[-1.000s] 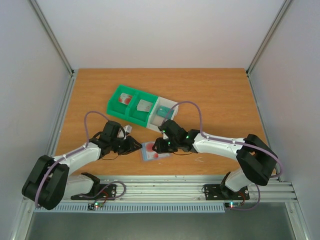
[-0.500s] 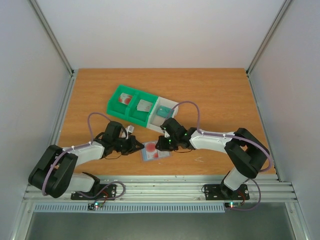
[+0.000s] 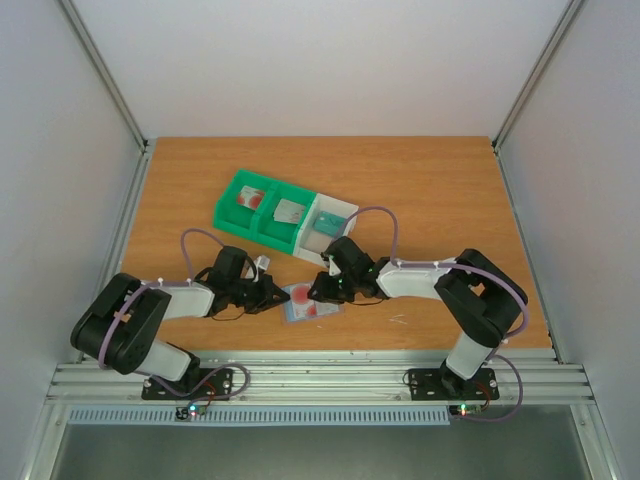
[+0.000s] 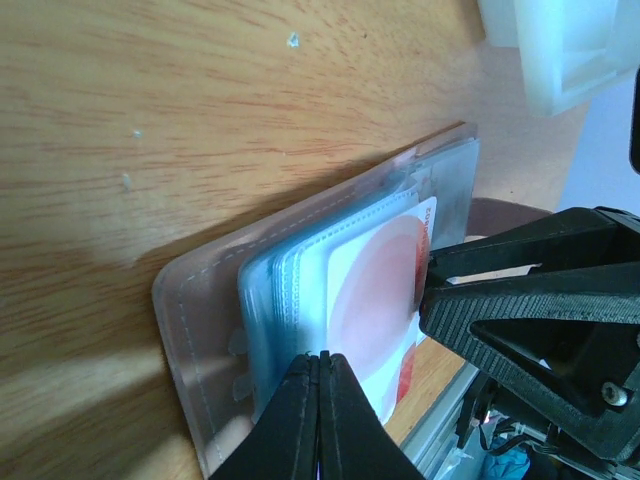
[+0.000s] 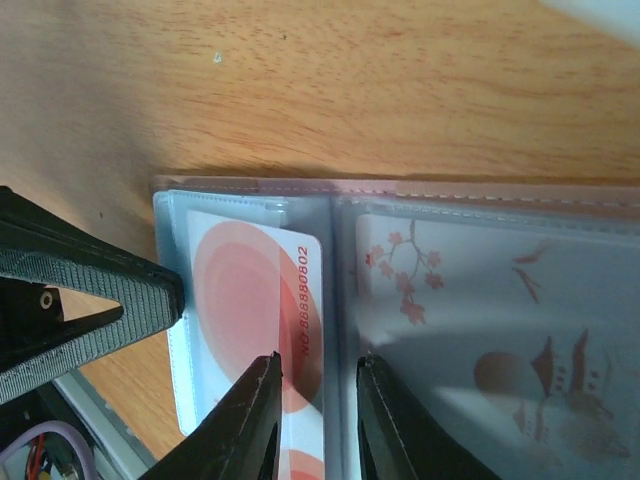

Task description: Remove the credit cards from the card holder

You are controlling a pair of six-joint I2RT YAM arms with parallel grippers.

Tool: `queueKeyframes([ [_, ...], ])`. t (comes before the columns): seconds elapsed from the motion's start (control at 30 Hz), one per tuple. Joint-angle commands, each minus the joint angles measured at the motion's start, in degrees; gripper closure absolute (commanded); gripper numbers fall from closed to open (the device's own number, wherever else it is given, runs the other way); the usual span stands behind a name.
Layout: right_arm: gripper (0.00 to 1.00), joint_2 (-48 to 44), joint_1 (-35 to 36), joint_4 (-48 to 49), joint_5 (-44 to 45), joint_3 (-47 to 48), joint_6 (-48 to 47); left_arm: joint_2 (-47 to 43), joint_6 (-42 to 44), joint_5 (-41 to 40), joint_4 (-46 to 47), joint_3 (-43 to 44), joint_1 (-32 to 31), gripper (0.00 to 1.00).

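The card holder [image 3: 298, 312] lies open on the table, its clear sleeves showing [image 4: 190, 300] [image 5: 400, 188]. A white credit card with a red-pink circle [image 5: 250, 290] [image 4: 375, 290] sits in the left half's sleeve. A second card with blossom and pagoda print [image 5: 480, 330] sits in the right half. My left gripper [image 3: 277, 293] [image 4: 320, 356] is shut, tips on the sleeve's outer edge; whether they pinch it is unclear. My right gripper [image 3: 318, 291] [image 5: 318, 365] stands slightly open, its tips over the red-pink card's inner edge and the fold.
A green-and-white three-compartment tray [image 3: 262, 228] stands just behind the holder, with cards lying in its compartments; its white corner [image 4: 560, 50] shows in the left wrist view. Both grippers face each other a few centimetres apart across the holder. The table's near edge runs close below.
My left gripper has shut and edged right onto the holder's left side. The right gripper's jaws have narrowed slightly over the holder, and both arms' elbows have drawn in.
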Motion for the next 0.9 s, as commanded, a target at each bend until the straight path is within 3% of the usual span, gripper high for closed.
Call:
queueKeyframes([
  [0.0,0.79,1.9,-0.6,2.5,-1.7,-1.2,0.7,0.3,0.1,-1.6,3.5,-1.0,-0.4,0.98],
  [0.17,0.85,2.2,-1.1,6.0,-3.1,-2.3,0.9,0.1,1.2,-3.0,1.2,-0.7,-0.4,0.98],
  [0.3,0.98,1.4,-1.5,7.0,-3.6,-2.9,1.1,0.6,1.5,-3.0,1.0,-0.5,-0.4,0.98],
  [0.57,0.99,-6.2,-3.2,7.8,-0.3,-7.9,3.1,-0.9,0.2,-3.5,1.2,-1.4,-0.4,0.97],
  [0.73,0.99,-13.2,-3.3,3.2,3.5,-8.2,2.7,-3.3,-0.6,-3.4,0.5,-1.3,-0.4,0.94],
  [0.87,0.99,-18.3,-3.3,-1.5,5.4,-8.1,3.5,-7.1,-2.0,-2.7,-1.2,-1.0,-0.4,0.83],
])
